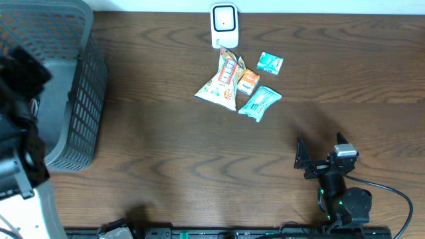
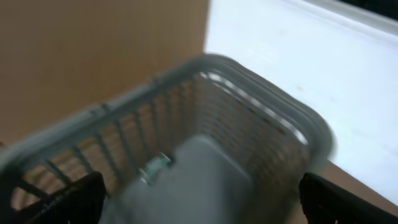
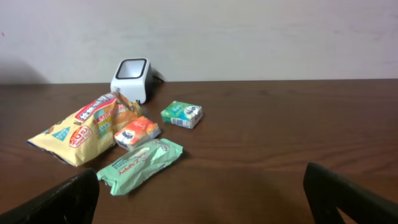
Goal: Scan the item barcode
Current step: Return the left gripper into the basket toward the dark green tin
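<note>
The left gripper (image 2: 199, 193) hung above the grey mesh basket (image 1: 73, 86) at the table's left edge, its fingers spread wide with nothing between them. In the left wrist view (blurred) a small pale item (image 2: 154, 168) lay on the basket floor — what it was could not be told.

The right gripper (image 1: 322, 154) sat low over the wooden table (image 1: 166, 146) near its front right, jaws fully parted and empty. Ahead of it, well apart, lay a cluster of goods just in front of the white barcode scanner (image 1: 224, 25): a yellow snack bag (image 1: 220, 83), a small orange box (image 1: 248, 81) touching it, a mint-green wrapped bar (image 1: 260, 103) just beside that, and a little green packet (image 1: 270, 62) — slightly off on its own.
</note>
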Controlling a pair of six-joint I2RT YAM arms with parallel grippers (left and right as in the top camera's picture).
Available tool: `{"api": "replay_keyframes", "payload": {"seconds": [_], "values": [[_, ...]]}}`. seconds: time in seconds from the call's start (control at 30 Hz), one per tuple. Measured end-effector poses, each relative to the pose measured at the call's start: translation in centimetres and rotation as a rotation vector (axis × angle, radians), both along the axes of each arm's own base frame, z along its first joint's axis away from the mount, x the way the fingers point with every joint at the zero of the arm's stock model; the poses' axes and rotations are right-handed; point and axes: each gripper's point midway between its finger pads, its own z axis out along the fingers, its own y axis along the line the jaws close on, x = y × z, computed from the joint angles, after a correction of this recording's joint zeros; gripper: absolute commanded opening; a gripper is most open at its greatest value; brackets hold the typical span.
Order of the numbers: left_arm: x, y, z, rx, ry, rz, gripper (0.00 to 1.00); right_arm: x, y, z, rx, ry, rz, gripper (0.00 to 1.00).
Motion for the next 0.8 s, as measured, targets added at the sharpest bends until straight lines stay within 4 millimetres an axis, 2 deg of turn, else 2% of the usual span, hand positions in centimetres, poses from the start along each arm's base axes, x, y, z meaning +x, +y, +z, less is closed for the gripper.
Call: {"api": "replay_keyframes", "payload": {"seconds": [0.07,0.17,0.37,0.5,0.67,0.8], "values": [[0.4,1.5,-0.1,0.042,0.027,0.016,0.98,0.0,0.0,0.0,0.0,0.0,0.0,0.99],[1.4,3.2,-2.1,0.108,0.16,-0.003,0.98,0.0,0.0,0.0,0.0,0.0,0.0,0.99],[2.9,6.7,-9.5,0.14,0.514,-0.079,0.98,0.0,0.0,0.0,0.0,0.0,0.0,0.99],[2.8,8.9,-14.0,0.088,0.668,-0.091,0.98,0.0,0.0,0.0,0.0,0.0,0.0,0.99],[2.7,10.4,-16.7,0.052,0.747,-0.093,0.99,0.0,0.0,0.0,0.0,0.0,0.0,0.99],[3.3,10.4,-18.0,0.055,0.788,-0.152,0.99,0.0,0.0,0.0,0.0,0.0,0.0,0.99]]}}
